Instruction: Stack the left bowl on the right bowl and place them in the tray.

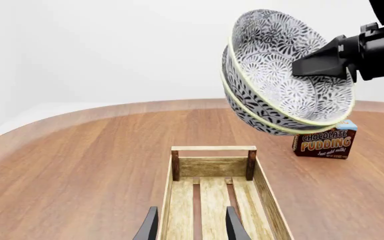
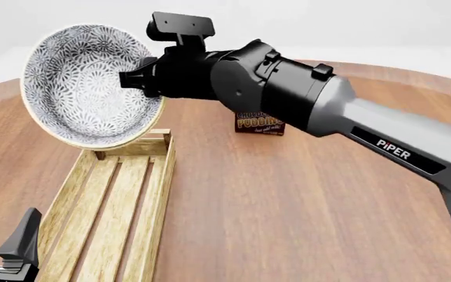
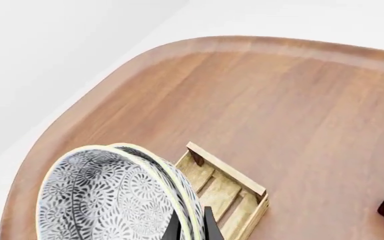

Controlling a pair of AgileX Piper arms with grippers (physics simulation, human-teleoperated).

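Two patterned grey-and-white bowls (image 2: pixel 77 82) are nested together and tilted on edge, held in the air over the far end of the tray (image 2: pixel 115 205). My right gripper (image 2: pixel 135 82) is shut on their rims, one finger inside the inner bowl. In the right wrist view the stacked bowls (image 3: pixel 105 200) sit between the fingers (image 3: pixel 209 225), with the tray (image 3: pixel 229 187) below. The tray is a long light-wood crate and is empty. My left gripper (image 1: pixel 190 227) is open and empty at the tray's near end (image 1: pixel 213 200), with the bowls (image 1: pixel 282 70) above and beyond it.
A chocolate pudding box (image 2: pixel 258 123) stands on the brown wooden table (image 2: pixel 288 205) beyond and to the right of the tray. It also shows in the left wrist view (image 1: pixel 325 142). The table's curved far edge (image 3: pixel 145 55) meets a white background.
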